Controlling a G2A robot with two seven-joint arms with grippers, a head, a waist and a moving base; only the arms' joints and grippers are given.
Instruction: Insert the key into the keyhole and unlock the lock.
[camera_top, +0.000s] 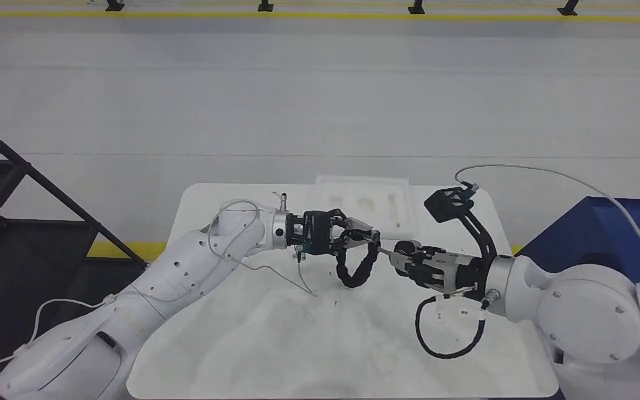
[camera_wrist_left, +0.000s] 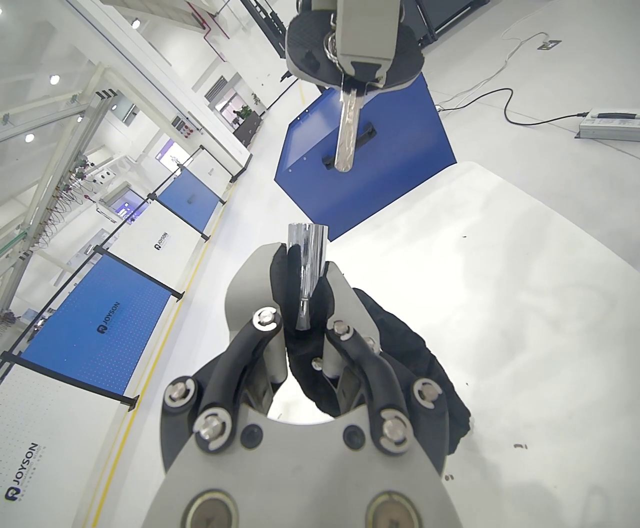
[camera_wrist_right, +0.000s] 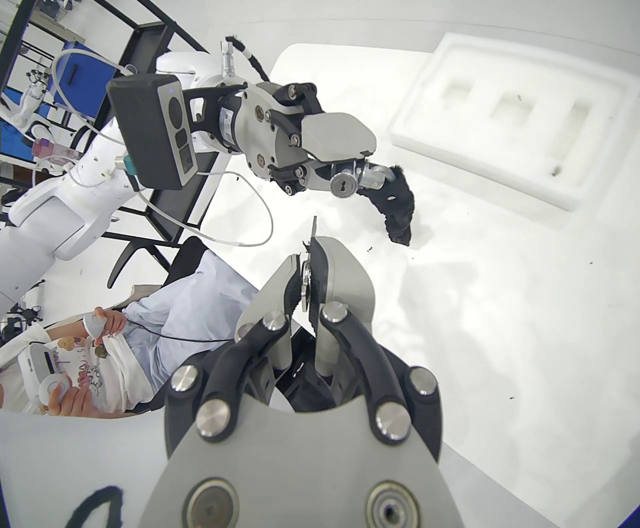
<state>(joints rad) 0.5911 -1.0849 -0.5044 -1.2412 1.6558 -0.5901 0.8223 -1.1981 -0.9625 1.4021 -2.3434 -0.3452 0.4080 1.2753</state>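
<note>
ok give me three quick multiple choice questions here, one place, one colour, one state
1. The key is in: a) the right hand b) the left hand c) neither
2. The lock has a cable that is: a) red b) black c) blue
3. The key and the keyhole are: a) apart b) half joined c) fully joined

Answers: 1 a, the right hand pinches its head; 2 b, a black cable hangs below the left hand; 3 a, a gap shows between blade tip and keyhole.
</note>
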